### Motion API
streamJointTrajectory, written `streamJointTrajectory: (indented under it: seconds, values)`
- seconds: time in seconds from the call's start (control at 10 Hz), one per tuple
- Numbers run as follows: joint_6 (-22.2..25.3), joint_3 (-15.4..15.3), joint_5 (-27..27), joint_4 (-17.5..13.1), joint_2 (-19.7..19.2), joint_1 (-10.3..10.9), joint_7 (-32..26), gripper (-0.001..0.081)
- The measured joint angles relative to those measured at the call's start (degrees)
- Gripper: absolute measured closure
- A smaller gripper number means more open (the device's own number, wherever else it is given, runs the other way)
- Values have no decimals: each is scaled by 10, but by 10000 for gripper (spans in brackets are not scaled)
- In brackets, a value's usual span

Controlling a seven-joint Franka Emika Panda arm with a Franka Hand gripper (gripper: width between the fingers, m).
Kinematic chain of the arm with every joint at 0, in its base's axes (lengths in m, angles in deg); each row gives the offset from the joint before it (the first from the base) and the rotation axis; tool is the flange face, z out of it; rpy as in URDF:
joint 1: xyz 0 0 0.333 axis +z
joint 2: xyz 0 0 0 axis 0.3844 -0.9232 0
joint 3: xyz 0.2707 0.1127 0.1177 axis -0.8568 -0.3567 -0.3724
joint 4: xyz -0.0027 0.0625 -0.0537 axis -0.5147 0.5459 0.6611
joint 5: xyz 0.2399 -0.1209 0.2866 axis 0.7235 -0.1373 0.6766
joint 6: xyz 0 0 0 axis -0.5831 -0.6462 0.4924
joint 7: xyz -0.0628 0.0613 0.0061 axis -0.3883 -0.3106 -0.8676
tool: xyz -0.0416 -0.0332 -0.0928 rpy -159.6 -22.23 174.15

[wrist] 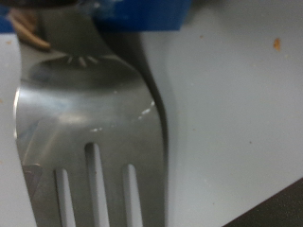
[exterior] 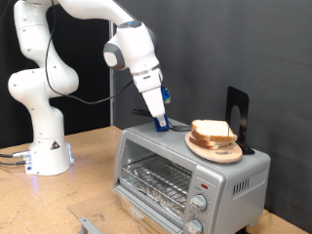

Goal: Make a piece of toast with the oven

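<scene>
On top of the oven (exterior: 185, 171), the gripper (exterior: 159, 121) is lowered beside stacked bread (exterior: 213, 135); jaw state cannot be told

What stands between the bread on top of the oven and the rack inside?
The oven door is open, so only the oven's roof stands between the bread, stacked on a wooden plate on the oven's top, and the wire rack. The gripper is down on the oven top beside the plate.

Brushed silver metal oven (exterior: 185, 174) — glossy steel fork (wrist: 90, 123).
</scene>
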Motion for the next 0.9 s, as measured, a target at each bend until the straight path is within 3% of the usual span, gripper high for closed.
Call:
streamJointTrajectory:
  seconds: [0.9]
  values:
    - [7,0,17,15,12,12,-2,-2]
